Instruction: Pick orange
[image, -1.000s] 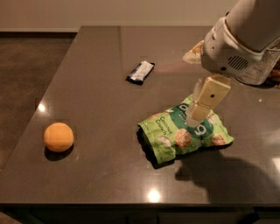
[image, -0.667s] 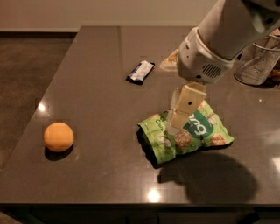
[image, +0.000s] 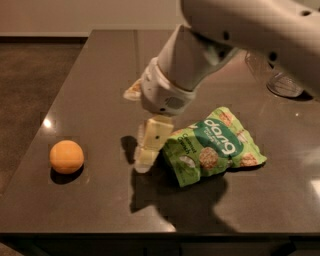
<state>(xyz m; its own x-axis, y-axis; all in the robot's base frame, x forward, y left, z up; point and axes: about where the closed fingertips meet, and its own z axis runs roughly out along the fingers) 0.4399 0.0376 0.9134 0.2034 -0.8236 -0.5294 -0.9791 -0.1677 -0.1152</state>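
Observation:
The orange (image: 66, 156) is a small round fruit lying on the dark table (image: 90, 75) near its front left edge. My gripper (image: 149, 149) hangs from the white arm over the middle of the table. It is well to the right of the orange and apart from it, just left of the green snack bag (image: 215, 145). The gripper holds nothing that I can see. Its shadow falls on the table below it.
The green snack bag lies flat at centre right. A clear glass container (image: 282, 82) stands at the far right. A pale gripper finger (image: 132, 93) shows beside the arm. The table's left and front edges run close to the orange.
The arm has swung left across the table, from over the green bag to its left side, nearer the orange. The dark wrapped bar seen earlier is now hidden behind the arm.

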